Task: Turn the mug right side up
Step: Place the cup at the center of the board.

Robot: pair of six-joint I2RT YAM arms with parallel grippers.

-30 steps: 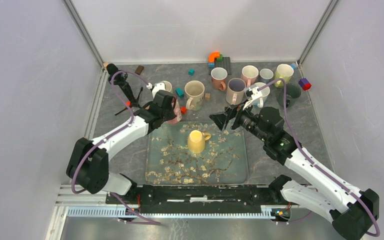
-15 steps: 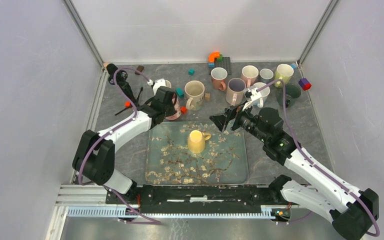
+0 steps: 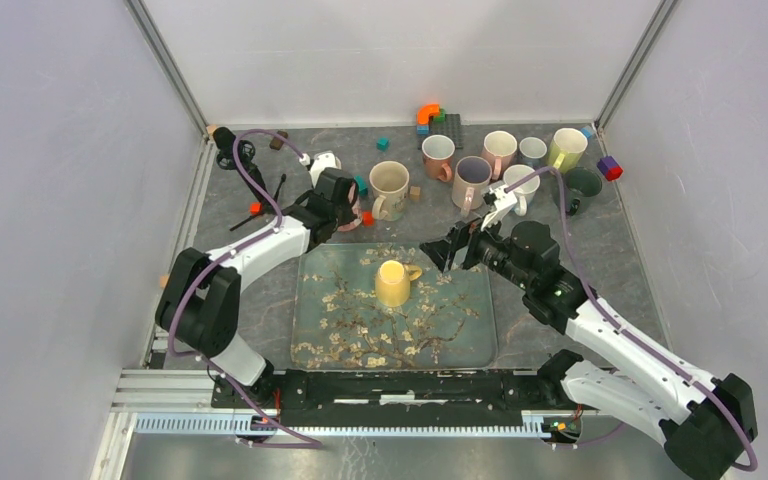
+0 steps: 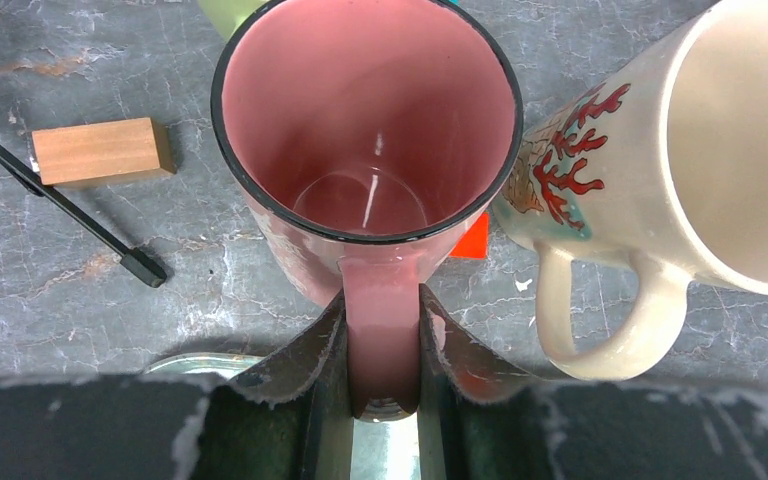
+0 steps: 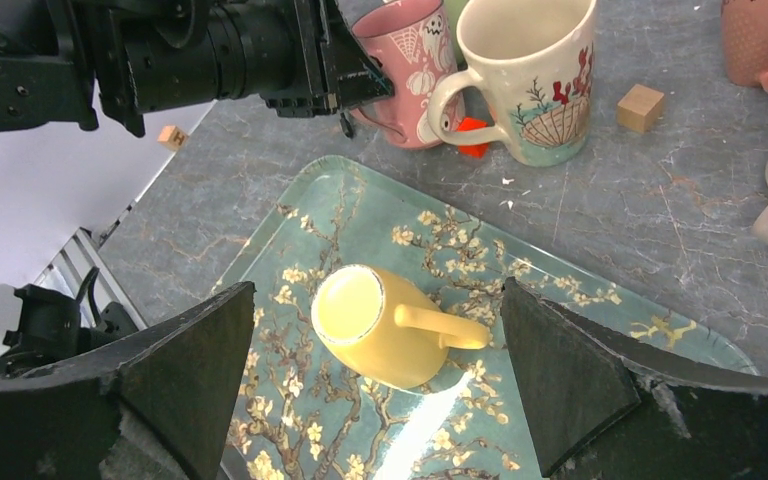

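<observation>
1 yellow mug [image 5: 380, 325] stands mouth-down on the tray [image 5: 580, 290] at the centre of the right wrist frame. It is straight ahead of the wide-open right end effector [image 5: 380, 385], the nearer one, with its handle pointing frame-right. The left end effector [image 4: 383, 375] pinches the handle of a pink mug [image 4: 365, 130].

Glossy ceramic pink mug [image 4: 365, 120], shiny tray [image 5: 300, 230], wood blk [image 4: 100, 150]
</observation>
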